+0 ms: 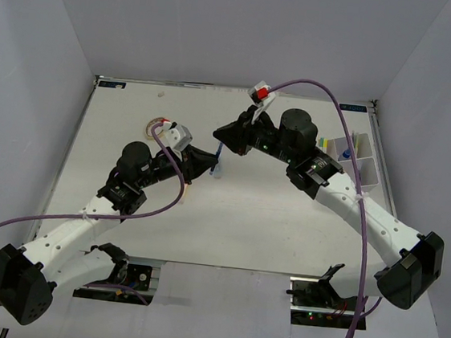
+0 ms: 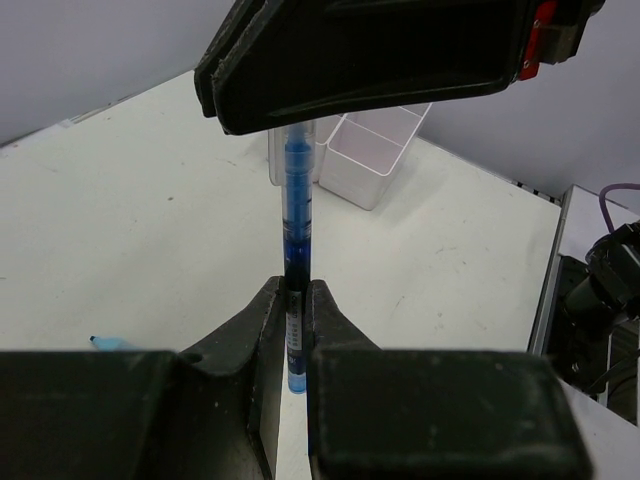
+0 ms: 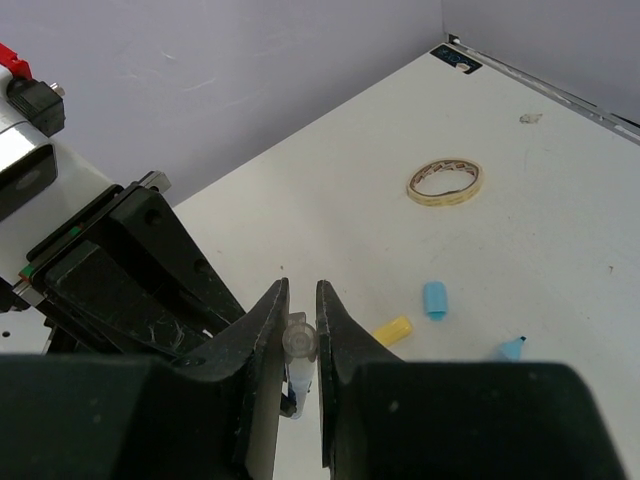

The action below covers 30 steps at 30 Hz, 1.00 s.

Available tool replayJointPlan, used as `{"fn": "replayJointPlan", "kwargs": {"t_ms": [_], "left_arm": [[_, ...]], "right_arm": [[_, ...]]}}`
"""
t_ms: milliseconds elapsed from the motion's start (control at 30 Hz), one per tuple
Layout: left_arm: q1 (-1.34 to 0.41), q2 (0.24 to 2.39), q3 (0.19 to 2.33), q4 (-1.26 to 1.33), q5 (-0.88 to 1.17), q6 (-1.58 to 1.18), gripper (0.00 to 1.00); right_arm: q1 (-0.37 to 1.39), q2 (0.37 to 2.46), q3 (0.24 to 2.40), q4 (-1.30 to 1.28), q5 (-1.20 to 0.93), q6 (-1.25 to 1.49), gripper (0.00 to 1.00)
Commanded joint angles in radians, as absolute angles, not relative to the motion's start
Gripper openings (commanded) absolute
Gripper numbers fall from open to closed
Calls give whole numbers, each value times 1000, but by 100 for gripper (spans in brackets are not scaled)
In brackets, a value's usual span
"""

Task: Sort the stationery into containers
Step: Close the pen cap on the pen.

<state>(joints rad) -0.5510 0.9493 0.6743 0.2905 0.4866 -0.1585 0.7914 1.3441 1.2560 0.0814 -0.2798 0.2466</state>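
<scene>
At the near edge of the table [image 1: 267, 230], 2 arm bases sit side by side, with both arms reaching inward to meet mid-table

- Left gripper [image 2: 297, 296]: jaws drawn almost together, clamped on the lower barrel of the blue pen [image 2: 297, 200]. The pen runs upward from these jaws to the other gripper.
- Right gripper [image 3: 300, 292]: jaws likewise almost together, pinching the same pen at its clear end from the opposite side.
- Pen position: between the 2 grippers, about the centre of the table in the top view.

Beyond the grippers, 3 loose bits lie on the table surface, none touching:
- 1 small yellow piece [image 3: 393, 328]
- 1 small blue piece [image 3: 435, 298], near the yellow one
- 1 light-blue pointed cap [image 3: 507, 349]

Farther back on the left side, a tan loop [image 3: 445, 182] lies flat. By the far right edge stands the white organizer box [image 1: 367, 182], divided into compartments. Something blue and something yellow-green are inside; I cannot tell which compartments they are in
</scene>
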Motion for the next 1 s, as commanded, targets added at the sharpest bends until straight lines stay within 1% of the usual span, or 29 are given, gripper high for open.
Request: {"fn": "replayJointPlan", "kwargs": {"t_ms": [0, 533, 967], "left_arm": [[-548, 888, 787, 503, 451, -169, 0], [-548, 920, 865, 558, 426, -193, 0], [-548, 923, 905, 520, 394, -143, 0]], "right_arm": [[798, 1397, 1247, -127, -299, 218, 8], [799, 1431, 1255, -201, -319, 196, 8], [799, 1457, 1264, -293, -311, 172, 8]]}}
